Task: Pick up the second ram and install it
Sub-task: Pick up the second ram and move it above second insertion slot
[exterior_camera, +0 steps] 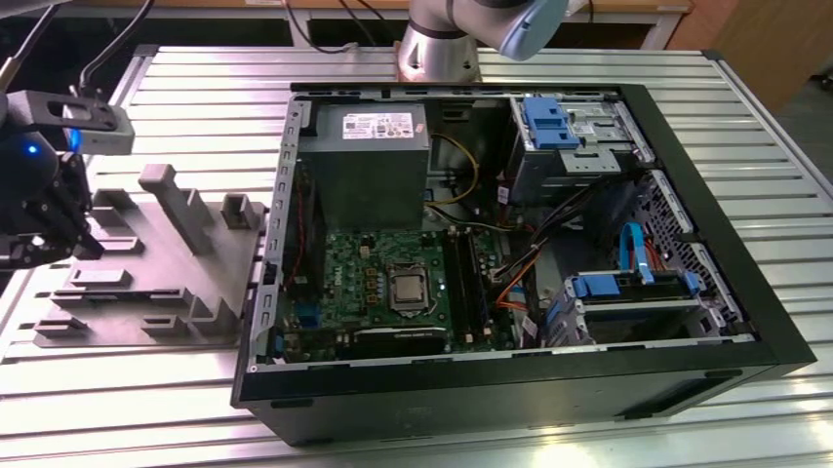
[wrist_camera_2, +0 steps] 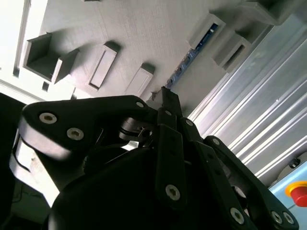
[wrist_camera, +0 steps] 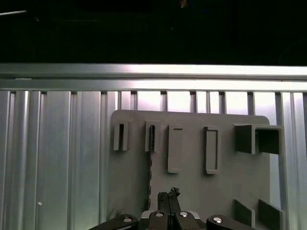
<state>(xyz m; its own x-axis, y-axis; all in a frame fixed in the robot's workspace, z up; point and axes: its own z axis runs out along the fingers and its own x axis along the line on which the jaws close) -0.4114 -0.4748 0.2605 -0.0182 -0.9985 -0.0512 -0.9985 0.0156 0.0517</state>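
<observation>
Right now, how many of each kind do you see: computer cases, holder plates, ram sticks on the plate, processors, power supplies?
Computer case: 1
Grey holder plate: 1
Ram stick standing in the plate: 1
Processor: 1
Power supply: 1
Total: 5

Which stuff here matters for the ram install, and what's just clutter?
Job: second ram, standing in the gray fixture; claw near it; memory slots in the open case.
Bystanders: power supply, processor, blue drive caddies, red button.
</observation>
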